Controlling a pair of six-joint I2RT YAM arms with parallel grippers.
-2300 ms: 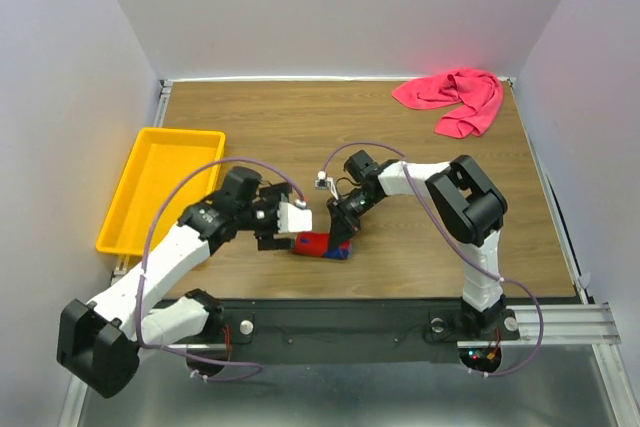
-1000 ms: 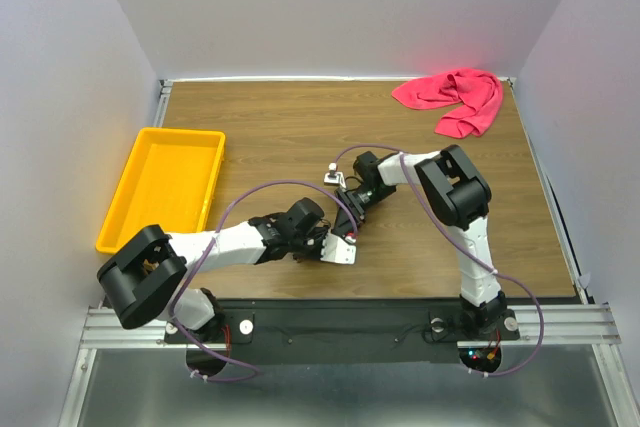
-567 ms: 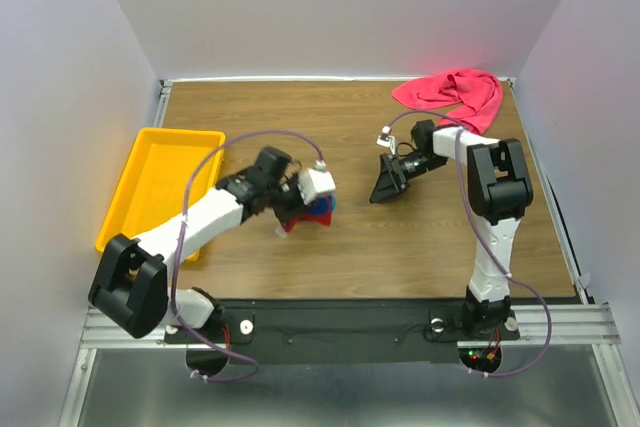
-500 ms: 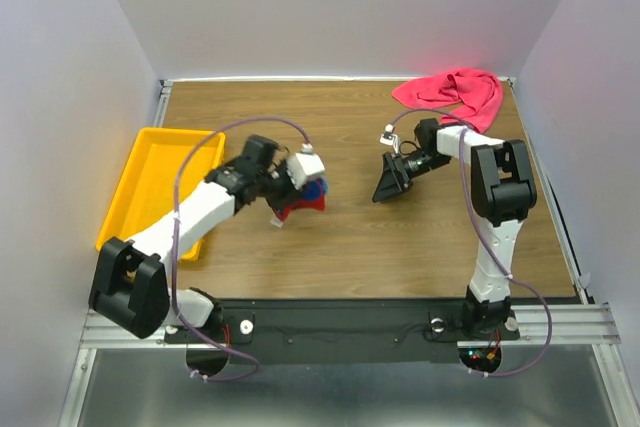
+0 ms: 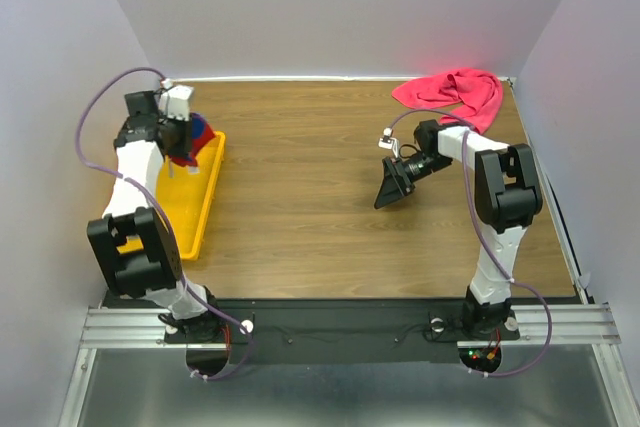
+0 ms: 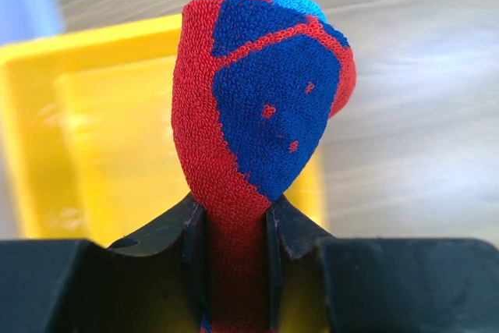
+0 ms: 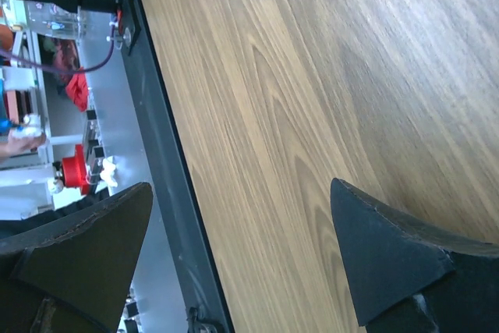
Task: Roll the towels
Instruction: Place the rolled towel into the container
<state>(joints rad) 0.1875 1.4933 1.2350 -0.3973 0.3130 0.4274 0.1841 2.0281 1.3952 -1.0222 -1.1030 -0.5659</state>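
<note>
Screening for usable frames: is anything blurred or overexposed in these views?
Left wrist: patterned towel sharp, yellow tray and table behind it blurred. Top external: sharp, but the pink towel glows oversaturated. Right wrist: table grain crisp, right tool a near-black silhouette.

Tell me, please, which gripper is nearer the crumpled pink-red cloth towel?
Right. The right gripper hangs near the pink-red towel; the left gripper is far across, above the yellow plastic tray.

Brown wood-grain tabletop (image 5: pixel 320 157) filling the centre, plain pale lavender-grey walls (image 5: pixel 330 7) at 9, 12 and 3 o'clock, black mounting rail (image 5: pixel 340 319) along 6 o'clock, dull grey metal floor (image 5: pixel 340 397) beyond it, soft even light
</note>
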